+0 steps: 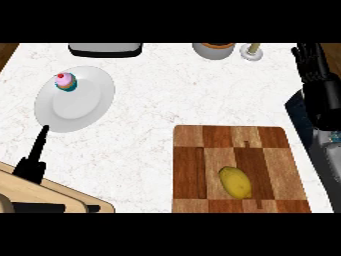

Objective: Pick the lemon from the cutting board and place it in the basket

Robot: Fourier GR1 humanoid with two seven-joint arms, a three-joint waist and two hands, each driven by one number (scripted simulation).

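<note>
The right hand [312, 62] stands at the view's right edge, fingers straight and pointing up, holding nothing, its grey forearm running down the edge beside the cutting board [236, 150]. The lemon [236, 182] lies on that board's lower middle, well apart from the hand. Across the white surface [158, 100], a plate [81, 102] carries a cupcake [65, 81]. The left hand [33, 160] shows lower left, fingers pointing up, relaxed. No writing can be read.
</note>
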